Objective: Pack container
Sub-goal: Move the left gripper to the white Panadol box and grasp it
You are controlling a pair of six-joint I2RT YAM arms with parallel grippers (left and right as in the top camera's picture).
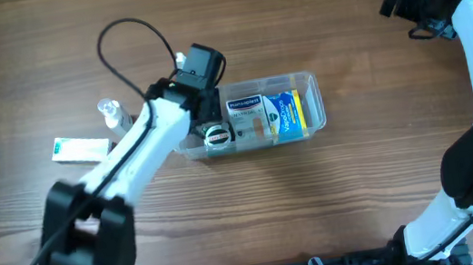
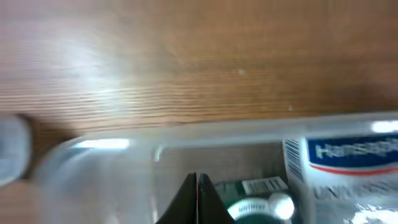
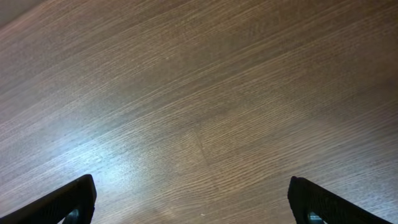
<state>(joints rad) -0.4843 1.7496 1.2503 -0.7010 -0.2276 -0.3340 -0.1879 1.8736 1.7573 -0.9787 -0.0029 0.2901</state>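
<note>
Container (image 1: 301, 77): clear tub, lies long side left to right near the middle of the bench (image 1: 363, 189), just left of centre in the overhead view.

Contents, left to right:
- a round item with a white and green top (image 1: 217, 135) at the left end
- a white and blue plaster box (image 1: 248, 113) in the middle
- a blue and yellow box (image 1: 286, 113) toward the right end, side by side with the plaster box; the two look to be touching

Left arm: reaches in from the near left and ends over the left end of the tub. Left tool (image 2: 196, 179): in the left wrist view the two dark fingers are pressed together at the tips, with only a thin line between them and nothing seen gripped. The tips sit inside the tub wall, above the round item. The plaster box is to their right in that view. The view is blurred, so I cannot tell whether the tips touch the round item.

Right arm: off at the far right edge of the bench, well apart from the tub. Right tool (image 3: 191, 181): fingers spread wide, only bare wood between them, holding nothing.

Outside the tub, to its left:
- a small clear bottle (image 1: 111, 112)
- nearer the front, a green and white box (image 1: 79, 149) lying flat

Both are apart from the tub.
</note>
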